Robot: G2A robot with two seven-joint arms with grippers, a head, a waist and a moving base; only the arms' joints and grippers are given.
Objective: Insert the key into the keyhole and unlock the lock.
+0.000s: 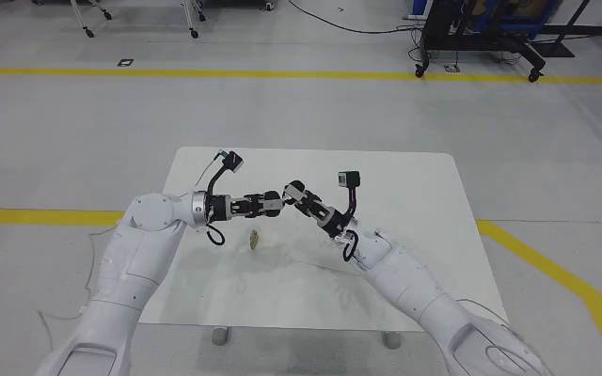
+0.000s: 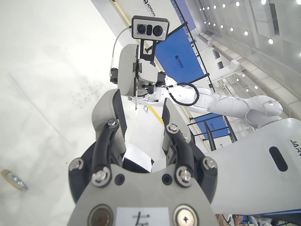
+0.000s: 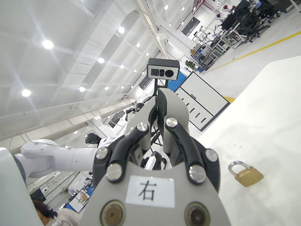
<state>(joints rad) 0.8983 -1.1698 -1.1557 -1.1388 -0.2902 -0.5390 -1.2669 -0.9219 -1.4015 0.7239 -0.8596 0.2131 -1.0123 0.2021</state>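
spotting padlock (image 1: 254, 240) flat on white table (image 1: 404, 188), on robot's side of both grippers. we see left gripper (image 1: 275, 201) over table middle, fingers spread, empty. right gripper (image 1: 293, 191) just beside it, tips facing, fingers pressed together.

The lock (image 1: 254, 240) lies on the table (image 1: 404, 216), left of centre. Above the table, just behind the lock, the left gripper (image 1: 278, 199) and right gripper (image 1: 291, 192) face each other, tips near together.

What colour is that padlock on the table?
The padlock is brass-gold with a silver shackle; right wrist view shows it best.
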